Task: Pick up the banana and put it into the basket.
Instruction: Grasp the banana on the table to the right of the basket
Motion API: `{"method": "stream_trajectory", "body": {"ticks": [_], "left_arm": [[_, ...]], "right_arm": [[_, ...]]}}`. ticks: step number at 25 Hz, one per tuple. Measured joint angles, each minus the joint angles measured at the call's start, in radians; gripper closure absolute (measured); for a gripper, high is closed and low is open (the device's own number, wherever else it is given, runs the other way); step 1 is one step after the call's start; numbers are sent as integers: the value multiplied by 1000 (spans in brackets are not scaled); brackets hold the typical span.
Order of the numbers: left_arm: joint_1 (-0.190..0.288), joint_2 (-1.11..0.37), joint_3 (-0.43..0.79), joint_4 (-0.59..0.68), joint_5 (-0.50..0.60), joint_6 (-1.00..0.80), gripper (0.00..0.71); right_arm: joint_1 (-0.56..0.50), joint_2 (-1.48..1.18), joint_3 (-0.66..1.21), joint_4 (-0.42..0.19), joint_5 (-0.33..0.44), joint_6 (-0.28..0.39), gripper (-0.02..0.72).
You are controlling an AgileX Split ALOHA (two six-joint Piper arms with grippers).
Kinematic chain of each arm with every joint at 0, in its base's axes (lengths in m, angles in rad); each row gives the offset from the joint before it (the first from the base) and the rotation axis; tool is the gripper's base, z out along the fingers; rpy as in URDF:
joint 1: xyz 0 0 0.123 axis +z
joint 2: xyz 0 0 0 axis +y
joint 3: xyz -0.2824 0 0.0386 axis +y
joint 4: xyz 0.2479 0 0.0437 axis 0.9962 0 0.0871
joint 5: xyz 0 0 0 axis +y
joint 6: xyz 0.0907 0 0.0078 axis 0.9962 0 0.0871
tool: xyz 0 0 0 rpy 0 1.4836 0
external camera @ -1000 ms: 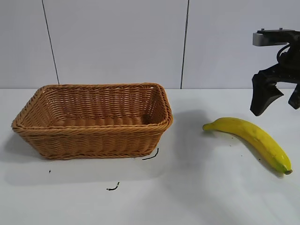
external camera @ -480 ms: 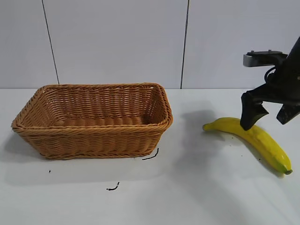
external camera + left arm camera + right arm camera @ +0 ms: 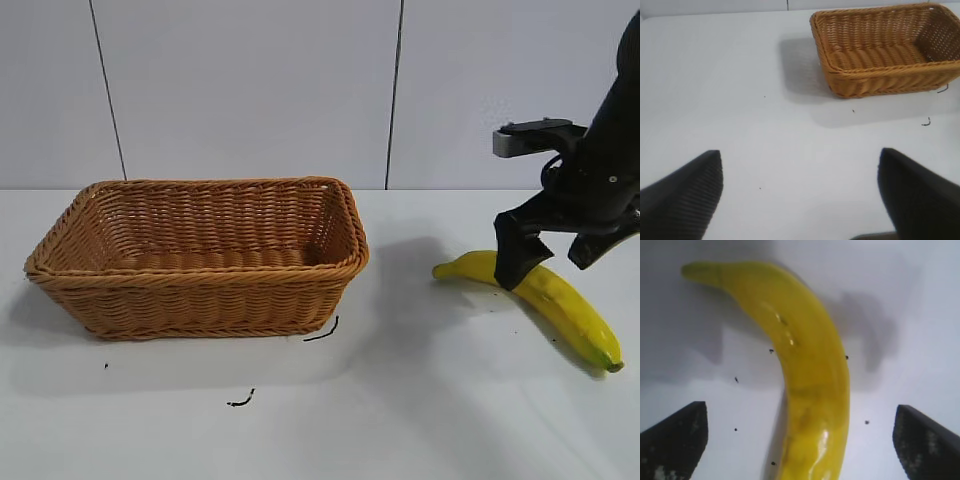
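The yellow banana (image 3: 565, 308) lies on the white table at the right, its greenish tip toward the front. My right gripper (image 3: 548, 262) is open and low over the banana's middle, one finger on each side of it. In the right wrist view the banana (image 3: 810, 365) runs between the wide-apart fingers of the right gripper (image 3: 800, 412), with table showing on both sides. The tan wicker basket (image 3: 200, 255) stands empty at the left. The left gripper (image 3: 800, 160) is open above bare table, with the basket (image 3: 890, 80) farther off; the exterior view does not show this arm.
Two small black marks lie on the table in front of the basket, one (image 3: 322, 330) near its right corner and one (image 3: 240, 400) farther forward. A white panelled wall closes the back. Bare table separates basket and banana.
The right gripper has come down and moved left, from above and behind the banana to straddling its middle. Its fingers stayed wide apart. Banana and basket have not moved.
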Motion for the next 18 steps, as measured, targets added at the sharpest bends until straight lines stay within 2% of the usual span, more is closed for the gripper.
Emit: {"method": "stream_trajectory", "body": {"ticks": [9, 10, 12, 15, 16, 18], "left_arm": [[0, 0, 0, 0, 0, 0, 75], [0, 0, 0, 0, 0, 0, 75], [0, 0, 0, 0, 0, 0, 75], [0, 0, 0, 0, 0, 0, 75], [0, 0, 0, 0, 0, 0, 75], [0, 0, 0, 0, 0, 0, 75]], "right_arm": [[0, 69, -4, -1, -20, 47, 16], [0, 68, -5, -1, -21, 47, 35], [0, 68, -5, -1, -19, 47, 122], [0, 68, -5, -6, -18, 50, 374], [0, 68, -5, -7, -15, 54, 425], [0, 68, -5, -12, -10, 55, 414]]}}
